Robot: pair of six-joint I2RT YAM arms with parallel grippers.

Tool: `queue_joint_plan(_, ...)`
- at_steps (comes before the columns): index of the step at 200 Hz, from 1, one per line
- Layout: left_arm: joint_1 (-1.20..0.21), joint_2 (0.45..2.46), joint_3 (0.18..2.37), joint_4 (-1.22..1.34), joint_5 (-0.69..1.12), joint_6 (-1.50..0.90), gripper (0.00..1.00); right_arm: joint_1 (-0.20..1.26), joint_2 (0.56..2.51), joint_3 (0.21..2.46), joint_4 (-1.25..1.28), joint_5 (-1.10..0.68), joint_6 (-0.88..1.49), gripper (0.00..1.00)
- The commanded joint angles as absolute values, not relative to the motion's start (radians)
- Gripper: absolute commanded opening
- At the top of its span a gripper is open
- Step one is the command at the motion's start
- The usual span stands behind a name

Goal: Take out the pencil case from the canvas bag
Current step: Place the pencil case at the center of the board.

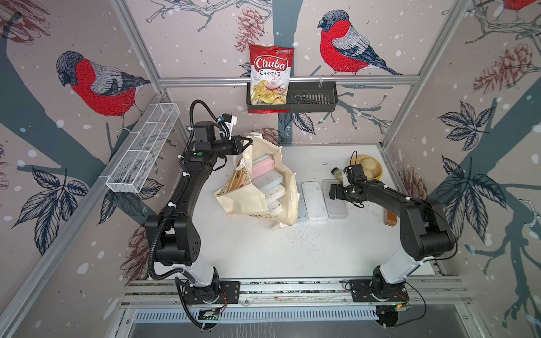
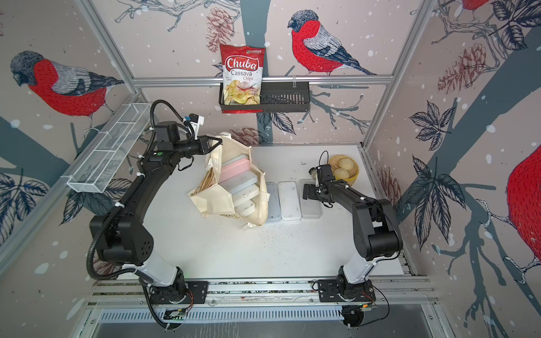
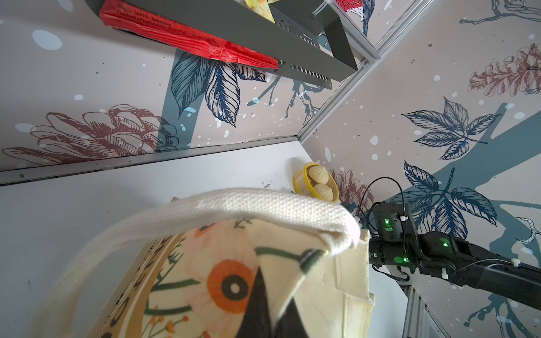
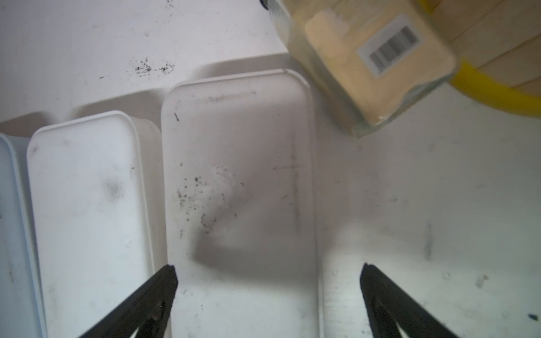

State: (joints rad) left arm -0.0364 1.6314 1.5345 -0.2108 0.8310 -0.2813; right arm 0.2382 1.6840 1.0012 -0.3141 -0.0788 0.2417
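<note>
My left tool (image 1: 248,144) is clenched on the top edge of the canvas bag (image 1: 251,202); my right tool (image 4: 268,267) hangs released above a white pencil case (image 4: 240,175) on the counter (image 1: 263,248)

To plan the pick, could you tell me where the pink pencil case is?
In both top views the pink pencil case lies in the canvas bag between pale cases, toward the left arm.

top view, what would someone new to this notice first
The canvas bag stands left of the table's middle, its rim pinched by the left gripper, with a pink pencil case among pale ones inside. Beside it lie three pale cases, one under the open right gripper. A red chips bag stands in the black basket on the back wall.
</note>
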Motion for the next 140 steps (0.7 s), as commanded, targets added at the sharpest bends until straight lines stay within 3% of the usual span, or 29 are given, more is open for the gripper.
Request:
queue_joint_plan(1, -0.037, 1.628, 1.542, -0.135, 0.842, -0.273, 0.00, 0.248, 1.697, 1.011, -0.287, -0.131, 0.246, 0.99)
queue_joint_plan(140, -0.037, 1.625, 1.543, -0.136, 0.840, -0.272, 0.00, 0.270, 1.669, 1.043, -0.318, -0.141, 0.258, 0.96)
